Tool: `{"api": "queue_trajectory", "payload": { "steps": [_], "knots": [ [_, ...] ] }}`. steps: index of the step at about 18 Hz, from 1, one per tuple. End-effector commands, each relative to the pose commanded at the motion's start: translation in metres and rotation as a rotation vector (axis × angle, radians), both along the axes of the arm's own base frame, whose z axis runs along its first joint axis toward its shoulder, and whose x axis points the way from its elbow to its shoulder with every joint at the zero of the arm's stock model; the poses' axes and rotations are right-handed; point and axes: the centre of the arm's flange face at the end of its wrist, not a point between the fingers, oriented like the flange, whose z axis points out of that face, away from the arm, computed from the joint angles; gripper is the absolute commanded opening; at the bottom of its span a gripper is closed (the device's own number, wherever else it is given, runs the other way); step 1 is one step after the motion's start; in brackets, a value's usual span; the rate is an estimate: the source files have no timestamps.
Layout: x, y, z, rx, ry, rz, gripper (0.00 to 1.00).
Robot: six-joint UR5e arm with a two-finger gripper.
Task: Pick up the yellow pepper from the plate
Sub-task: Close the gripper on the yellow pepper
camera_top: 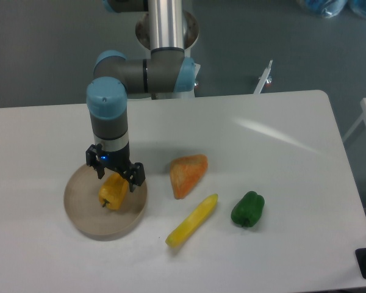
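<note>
Lying on plate (85, 215), yellow pepper (113, 191) sits under spread pincer (116, 177).

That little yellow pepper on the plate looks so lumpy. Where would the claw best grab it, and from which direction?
Probably from straight above, fingers closing across the narrow middle of the yellow pepper. It lies on its side on the flat plate, long axis running roughly front to back, so its two long flanks are exposed. The gripper hangs just over its far end, jaws apart.
</note>
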Motion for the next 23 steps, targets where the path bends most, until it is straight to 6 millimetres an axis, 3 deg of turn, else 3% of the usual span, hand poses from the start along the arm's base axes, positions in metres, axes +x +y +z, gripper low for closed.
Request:
{"api": "queue_trajectory", "payload": {
  "steps": [13,18,21,23],
  "knots": [
    [0.007,0.002,-0.021,-0.033,-0.009,-0.009,1.0],
    [0.006,0.003,-0.018,-0.021,-0.004,-0.01,0.98],
    [0.006,0.003,-0.018,-0.021,-0.005,-0.012,0.63],
    [0.006,0.004,-0.02,-0.022,-0.005,-0.013,0.5]
  ]
}}
